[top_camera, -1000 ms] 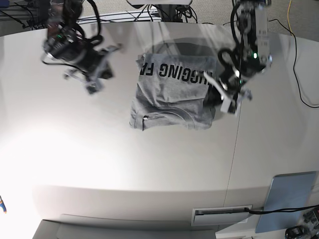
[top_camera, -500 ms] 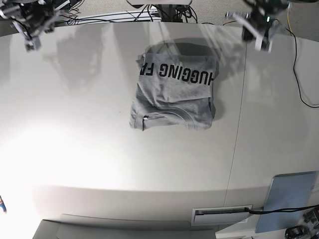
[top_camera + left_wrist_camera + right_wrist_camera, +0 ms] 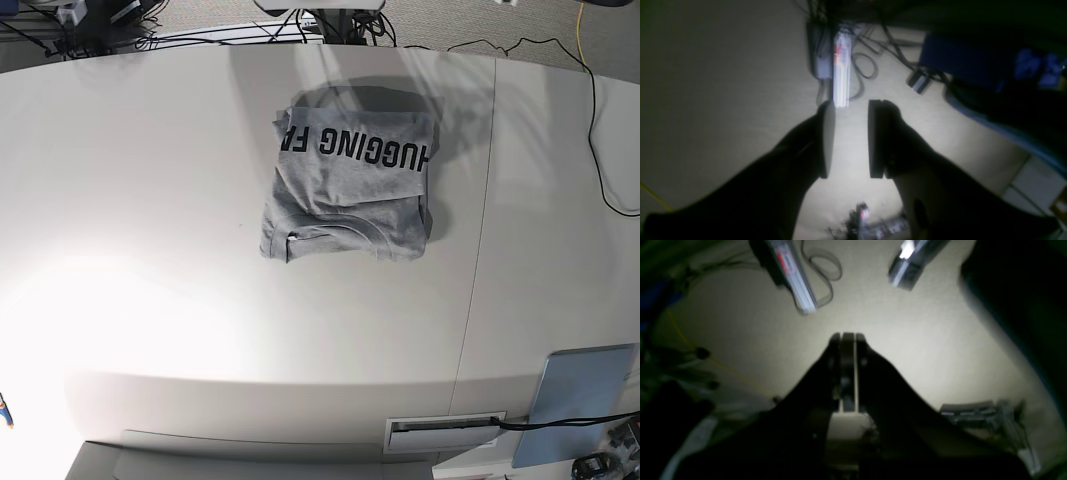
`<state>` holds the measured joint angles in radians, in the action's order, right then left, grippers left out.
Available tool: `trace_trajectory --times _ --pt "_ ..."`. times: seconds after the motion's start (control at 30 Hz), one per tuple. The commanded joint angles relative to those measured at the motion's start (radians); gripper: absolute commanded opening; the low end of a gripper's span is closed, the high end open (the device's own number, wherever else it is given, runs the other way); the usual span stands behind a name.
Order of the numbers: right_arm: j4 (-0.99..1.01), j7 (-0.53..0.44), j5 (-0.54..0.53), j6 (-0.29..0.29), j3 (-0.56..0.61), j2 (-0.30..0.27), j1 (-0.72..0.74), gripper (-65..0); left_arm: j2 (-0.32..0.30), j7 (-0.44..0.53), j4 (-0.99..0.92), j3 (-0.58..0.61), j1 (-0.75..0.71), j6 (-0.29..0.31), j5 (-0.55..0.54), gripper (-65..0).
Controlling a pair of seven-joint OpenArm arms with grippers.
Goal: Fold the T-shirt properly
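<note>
Left wrist view is dim: the left gripper (image 3: 846, 140) points at floor and blurred cables, its jaws a narrow gap apart, holding nothing. Right wrist view, equally dark: the right gripper (image 3: 848, 373) has its jaws pressed together, empty. Base view shows neither gripper; the folded T-shirt (image 3: 350, 185) lies on the table (image 3: 150, 300), lettering up.

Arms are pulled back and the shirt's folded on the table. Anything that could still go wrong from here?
1. The heather-grey cotton T-shirt is a compact, fairly neat bundle: the lettered flap lies flat and only small wrinkles show, so the fold should count as proper.
2. The left gripper is open, the right gripper shut; both wrist views show only floor and cables, so any re-grasp would likely rely on the base view.
</note>
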<state>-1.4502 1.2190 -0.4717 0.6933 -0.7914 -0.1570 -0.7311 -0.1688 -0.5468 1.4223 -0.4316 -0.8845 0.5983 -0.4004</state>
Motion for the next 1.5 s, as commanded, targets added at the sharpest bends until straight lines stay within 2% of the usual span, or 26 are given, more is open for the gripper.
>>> trace_trajectory --times 0.0,0.1,0.2,0.27,0.4,0.5,0.57,0.63,0.73,0.83,0.9,1.0,1.07,1.3,1.47 --pt "0.06 -0.018 0.028 0.005 -0.006 -0.025 0.013 -63.7 -0.006 0.006 -0.05 -0.003 0.015 0.016 -0.002 -46.0" --pt "0.304 -0.113 0.154 0.005 -0.006 -0.069 0.105 -63.7 -0.005 0.03 -0.244 -0.003 0.117 0.043 0.043 -46.0" --pt "0.536 -0.218 0.287 0.005 0.006 -0.125 0.202 -63.7 -0.006 0.12 -0.431 -0.003 0.216 0.042 0.129 -46.0" --pt "0.667 -0.314 0.373 0.005 0.053 -0.165 0.256 -63.7 -0.006 0.178 -0.54 -0.003 0.276 0.042 0.186 -46.0" --pt "0.866 -0.562 0.518 0.005 0.253 -0.23 0.352 -63.7 -0.006 0.234 -0.717 -0.003 0.386 0.039 0.225 -46.0" --pt "0.953 -0.661 0.525 -0.003 0.424 -0.24 0.43 -63.7 -0.006 0.234 -0.803 -0.003 0.458 0.039 0.225 -46.0" --pt "0.987 -0.711 0.523 -0.074 0.526 -0.229 0.48 -63.7 -0.005 0.234 -0.837 -0.003 0.496 0.039 0.225 -46.0" --pt "1.001 -0.737 0.513 -0.136 0.613 -0.208 0.523 -63.7 -0.005 0.234 -0.855 -0.003 0.524 0.034 0.225 -46.0" --pt "1.001 -0.742 0.505 -0.211 0.707 -0.167 0.567 -63.7 -0.002 0.247 -0.859 -0.003 0.545 -0.005 0.225 -46.0" --pt "1.001 -0.745 0.506 -0.26 0.769 -0.123 0.599 -63.7 0.01 0.322 -0.859 -0.003 0.547 -0.05 0.228 -46.0" --pt "1.001 -0.756 0.506 -0.283 0.794 -0.101 0.611 -63.7 0.026 0.362 -0.863 -0.003 0.548 -0.09 0.269 -46.0" --pt "1.001 -0.77 0.506 -0.286 0.811 -0.084 0.615 -63.7 0.05 0.404 -0.882 -0.003 0.553 -0.185 0.34 -46.0" --pt "1.001 -0.783 0.506 -0.286 0.811 -0.081 0.615 -63.7 0.058 0.417 -0.904 -0.003 0.561 -0.218 0.345 -46.1" --pt "1.001 -0.778 0.506 -0.286 0.811 -0.093 0.615 -63.7 0.058 0.414 -1.032 -0.003 0.622 -0.217 0.333 -46.1" --pt "1.001 -0.775 0.506 -0.286 0.811 -0.092 0.615 -63.7 0.058 0.418 -1.056 -0.003 0.632 -0.227 0.333 -46.1"
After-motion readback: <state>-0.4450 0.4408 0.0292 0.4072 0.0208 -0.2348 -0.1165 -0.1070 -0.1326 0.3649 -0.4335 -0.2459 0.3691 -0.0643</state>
